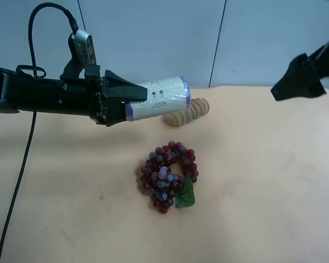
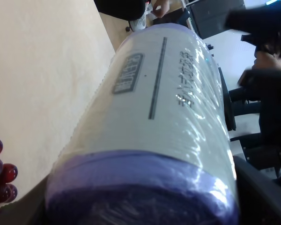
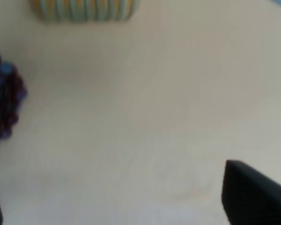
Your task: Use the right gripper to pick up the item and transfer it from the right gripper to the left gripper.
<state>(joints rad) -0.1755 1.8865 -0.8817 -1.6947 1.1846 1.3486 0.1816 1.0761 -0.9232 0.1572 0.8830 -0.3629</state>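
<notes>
Left arm reaches in level from the exterior view's left edge, well above the table (image 1: 274, 175), grey camera module on top and cable looping over it. Left gripper (image 1: 132, 102) is clamped on the can (image 1: 160, 97). The fingers pinch its purple-banded end.

The can is airborne and lies horizontal. Its free end points toward the view's right, over the back of the table and just in front of the wooden piece (image 1: 189, 112) from this angle. Grapes (image 1: 168, 175) sit on the table below and nearer the camera, well apart from the can.

Right gripper (image 1: 289, 85) hangs at the upper right edge, arm mostly out of frame, well clear of the can.

Can's look: cream-white cylinder, purple band at the gripped end, thin bluish rim at the free end, small dark print on the side.

View differences:
- Left wrist: can fills the frame. It shows a wrinkled clear film, a dark label block, a thin line and a row of characters. The exterior view shows these only as specks.
- Right wrist: blurry. One black fingertip (image 3: 253, 197) is at one corner and a sliver of the other is at the opposite edge. The jaws stand wide apart with only bare table between them, so this gripper is empty. The exterior view shows it as one dark shape and can't confirm that.
- The can does not show in the right wrist view, only the wooden piece and the grapes at the edges.
</notes>
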